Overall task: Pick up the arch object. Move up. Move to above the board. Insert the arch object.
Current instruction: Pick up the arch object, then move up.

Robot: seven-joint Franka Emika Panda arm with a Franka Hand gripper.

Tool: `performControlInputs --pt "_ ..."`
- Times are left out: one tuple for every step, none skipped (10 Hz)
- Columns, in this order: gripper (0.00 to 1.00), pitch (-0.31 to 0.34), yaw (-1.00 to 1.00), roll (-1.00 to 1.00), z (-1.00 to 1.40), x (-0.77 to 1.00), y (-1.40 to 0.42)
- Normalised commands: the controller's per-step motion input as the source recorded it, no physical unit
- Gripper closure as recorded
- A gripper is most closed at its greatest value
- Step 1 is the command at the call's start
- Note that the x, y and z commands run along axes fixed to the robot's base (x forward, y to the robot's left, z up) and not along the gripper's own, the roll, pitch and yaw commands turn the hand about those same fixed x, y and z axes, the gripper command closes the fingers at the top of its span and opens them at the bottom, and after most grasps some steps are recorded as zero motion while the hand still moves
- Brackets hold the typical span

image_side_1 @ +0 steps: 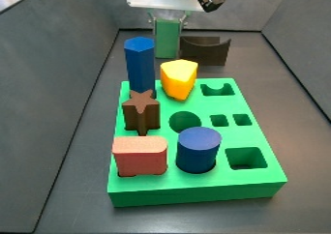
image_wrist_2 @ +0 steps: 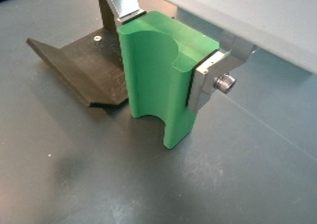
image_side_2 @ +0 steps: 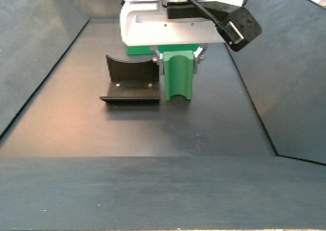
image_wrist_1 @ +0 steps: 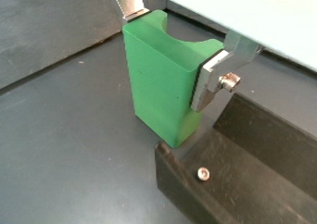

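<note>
The arch object (image_wrist_1: 161,80) is a tall green block with a curved cut-out. It stands upright on the dark floor in both wrist views (image_wrist_2: 155,80) and both side views (image_side_1: 167,40) (image_side_2: 180,77). My gripper (image_wrist_1: 170,50) (image_wrist_2: 165,50) is shut on it, one silver finger on each narrow side near its top. The gripper hangs from the white hand (image_side_2: 163,25). The board (image_side_1: 195,185) is a large green slab nearer the camera, apart from the block. It is out of the wrist views.
The fixture (image_wrist_2: 87,70) (image_side_2: 128,82) stands right beside the arch object. On the board stand a blue hexagonal prism (image_side_1: 139,64), a yellow piece (image_side_1: 179,78), a brown star (image_side_1: 141,110), a pink block (image_side_1: 139,156) and a blue cylinder (image_side_1: 198,149). Grey walls ring the floor.
</note>
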Motion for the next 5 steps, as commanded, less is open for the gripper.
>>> performControlInputs --pt "1.00 0.000 0.00 0.00 0.00 0.00 0.00" --pt "1.00 0.000 0.00 0.00 0.00 0.00 0.00" --pt "1.00 0.000 0.00 0.00 0.83 0.00 0.00" --pt "1.00 0.019 0.03 0.00 0.80 -0.05 0.04" --pt "1.00 0.016 0.02 0.00 0.68 -0.06 0.03"
